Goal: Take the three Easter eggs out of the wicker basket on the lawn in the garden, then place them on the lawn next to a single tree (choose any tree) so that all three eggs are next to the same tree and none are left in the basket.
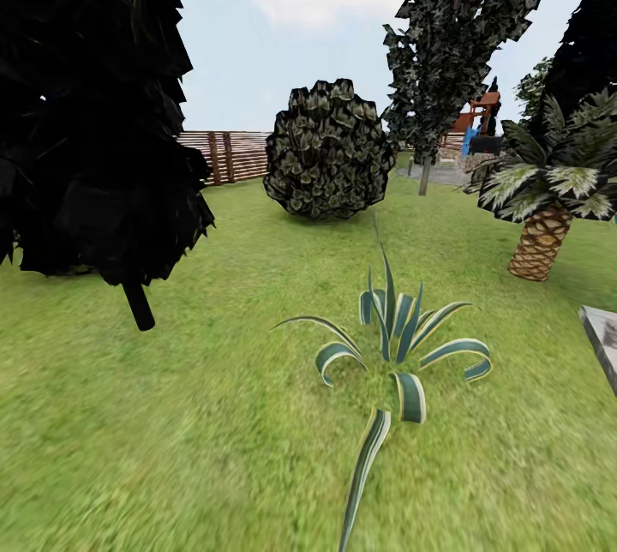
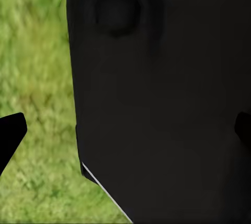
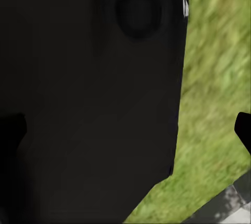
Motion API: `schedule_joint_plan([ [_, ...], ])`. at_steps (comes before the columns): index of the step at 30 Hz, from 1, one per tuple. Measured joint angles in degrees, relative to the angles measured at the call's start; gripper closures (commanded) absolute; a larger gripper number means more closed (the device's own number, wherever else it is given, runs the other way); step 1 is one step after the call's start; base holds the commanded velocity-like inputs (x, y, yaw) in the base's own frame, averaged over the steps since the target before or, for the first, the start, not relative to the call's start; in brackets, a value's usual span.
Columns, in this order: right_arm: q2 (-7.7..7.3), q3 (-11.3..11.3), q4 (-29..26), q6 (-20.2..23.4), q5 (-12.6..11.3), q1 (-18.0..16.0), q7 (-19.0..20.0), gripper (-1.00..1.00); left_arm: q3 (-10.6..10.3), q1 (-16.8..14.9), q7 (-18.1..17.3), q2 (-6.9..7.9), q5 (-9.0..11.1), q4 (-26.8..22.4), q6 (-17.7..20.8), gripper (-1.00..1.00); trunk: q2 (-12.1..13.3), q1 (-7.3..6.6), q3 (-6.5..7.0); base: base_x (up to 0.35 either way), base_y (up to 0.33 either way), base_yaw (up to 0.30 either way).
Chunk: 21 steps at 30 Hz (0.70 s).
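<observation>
You are on the move through the garden, with neither the basket nor the eggs in front of you, so this reads as the searching stage: no egg is in hand as far as the views let you judge.

The head view looks across the wide bright green lawn [image 1: 171, 415]. Just ahead stands a striped green-and-cream agave plant [image 1: 390, 346]. Beyond it sits a round dark leafy bush [image 1: 327, 149], with a brown horizontal-slat wooden fence [image 1: 227, 153] behind. To the left a dark-crowned tree leans on a short dark trunk [image 1: 137, 305]. Farther off, right of the bush, rises a tall tree with a slim pale trunk [image 1: 423, 177]. At the right is a scaly-trunked palm [image 1: 540, 239], and a grey slab edge [image 1: 602, 338] shows near the frame's right side.

In each wrist view a large black body of the robot blocks most of the frame, with grass beside it. Dark fingertips [image 2: 10, 135] of the left gripper sit at opposite edges of the left wrist view, so its jaws stand apart; the right gripper's tips [image 3: 243, 130] are spread the same way.

Your next move calls for turning the base or head until the wicker basket appears, then driving up to it.
</observation>
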Motion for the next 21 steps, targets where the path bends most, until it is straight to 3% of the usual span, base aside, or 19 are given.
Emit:
schedule_joint_plan([
  [6, -1.92, 0.16, 0.61, -0.04, 0.45, 0.53, 0.01, -1.0, 0.16, 1.92, 0.07, 1.92, 0.08, -1.03, 0.0, -1.0, 0.0, 0.0, 0.0, 0.0, 0.0, 0.0],
  [9, -2.89, -0.23, 0.7, 0.2, -0.04, 0.52, -0.09, -1.0, 0.16, 2.9, 0.06, 1.93, 0.08, -1.03, 0.0, -1.0, 0.0, 0.0, 0.0, 0.0, 0.0, 0.023],
  [14, -4.49, -0.4, 0.71, -0.07, -0.16, 0.52, -0.16, -1.0, 0.16, 4.54, 0.08, 1.93, 0.08, -1.04, 0.0, -1.0, 0.0, 0.0, 0.0, 0.0, 0.0, 0.236],
  [15, -4.66, -0.4, 0.71, -0.07, -0.13, 0.52, -0.16, -1.0, 0.16, 7.03, 0.08, 1.93, 0.08, -1.04, 0.0, -1.0, 0.0, 0.0, 0.0, 0.0, 0.0, 0.262],
  [21, -4.82, -0.39, 0.71, -0.08, 0.0, 0.52, -0.16, -1.0, 0.16, 7.35, 0.07, 1.91, 0.08, -1.05, 0.0, -1.0, 0.0, 0.0, 0.0, 0.0, 0.0, 0.265],
])
